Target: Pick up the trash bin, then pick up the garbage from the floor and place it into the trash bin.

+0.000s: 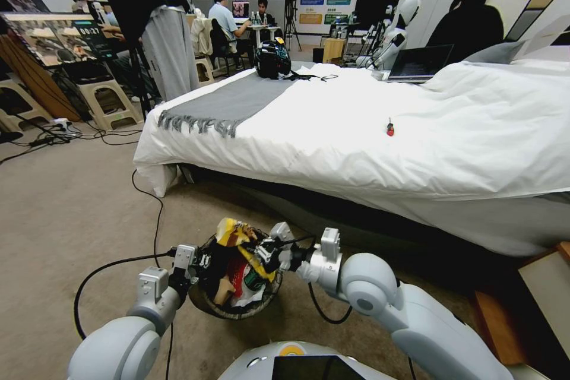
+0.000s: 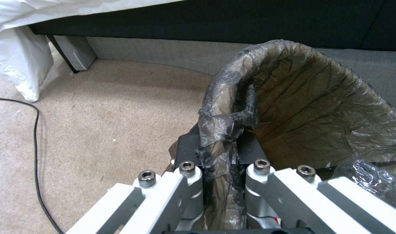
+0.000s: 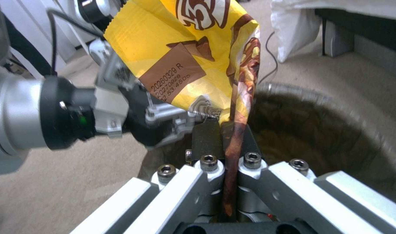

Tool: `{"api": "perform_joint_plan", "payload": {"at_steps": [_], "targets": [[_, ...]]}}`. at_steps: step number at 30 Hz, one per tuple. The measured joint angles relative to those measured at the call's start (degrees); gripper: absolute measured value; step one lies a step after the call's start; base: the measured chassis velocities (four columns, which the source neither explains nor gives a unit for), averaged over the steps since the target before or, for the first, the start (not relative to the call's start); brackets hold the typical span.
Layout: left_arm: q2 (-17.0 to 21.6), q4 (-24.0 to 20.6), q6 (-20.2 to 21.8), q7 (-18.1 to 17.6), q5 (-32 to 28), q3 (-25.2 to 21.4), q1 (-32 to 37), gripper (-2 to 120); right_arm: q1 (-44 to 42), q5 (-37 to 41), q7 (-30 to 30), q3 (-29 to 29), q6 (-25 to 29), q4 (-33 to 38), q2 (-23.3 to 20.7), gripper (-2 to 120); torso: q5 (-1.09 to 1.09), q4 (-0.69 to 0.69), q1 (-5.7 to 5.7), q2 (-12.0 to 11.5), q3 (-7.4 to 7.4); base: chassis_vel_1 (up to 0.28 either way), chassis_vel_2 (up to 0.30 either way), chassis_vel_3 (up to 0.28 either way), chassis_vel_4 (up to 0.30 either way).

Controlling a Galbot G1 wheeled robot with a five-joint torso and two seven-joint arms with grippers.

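The trash bin (image 1: pixel 209 303) hangs low in front of me, its dark liner (image 2: pixel 319 97) folded over the rim. My left gripper (image 1: pixel 199 261) is shut on the bin's left rim, its pads (image 2: pixel 249 143) pinching liner and wall. My right gripper (image 1: pixel 268 250) is over the bin mouth, shut on a yellow-and-brown wrapper (image 1: pixel 233 231) that stands up between its pads (image 3: pixel 204 136). The wrapper (image 3: pixel 185 48) reaches above the bin (image 3: pixel 327 130). Inside lie other garbage: a red-and-white wrapper (image 1: pixel 240 278) and a green-labelled bottle (image 1: pixel 256 280).
A white bed (image 1: pixel 368 130) runs across just beyond the bin, with a red-handled screwdriver (image 1: pixel 390 129), a black backpack (image 1: pixel 272 59) and a laptop (image 1: pixel 418 63) on it. A black cable (image 1: pixel 113 264) trails over the carpet at left. A wooden bedside unit (image 1: pixel 534 297) stands at right.
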Motion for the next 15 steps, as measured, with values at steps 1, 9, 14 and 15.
{"api": "perform_joint_plan", "payload": {"at_steps": [1, 9, 14, 15], "targets": [[-0.1, 0.0, 0.0, 0.0, 0.1, 0.1, -0.1, 6, -0.1, 0.0, 0.5, -0.4, -0.1, -0.2, 0.1, 0, 0.00, 0.00, 0.00, 0.0, 0.00, 0.000, 0.000, 0.000, 0.000], [-0.1, 0.0, -0.2, 0.2, 0.7, 0.3, -0.1, 6, 0.4, 0.0, 2.7, -1.8, -1.1, -1.1, 0.7, 0, 0.00, 0.00, 0.00, 0.0, 0.00, 0.000, 0.000, 0.000, 0.000], [0.1, 0.0, -0.2, 0.3, 0.7, 0.3, -0.2, 6, 0.8, 0.0, 3.8, -2.1, -1.4, -1.3, 1.1, 16, 0.00, 0.00, 0.00, 0.0, 0.00, 0.000, 0.000, 0.000, 0.000], [0.1, 0.0, -0.2, 0.3, 0.7, 0.3, -0.2, 6, 0.8, 0.0, 3.8, -2.1, -1.4, -1.3, 1.1, 16, 0.00, 0.00, 0.00, 0.0, 0.00, 0.000, 0.000, 0.000, 0.000]]}}
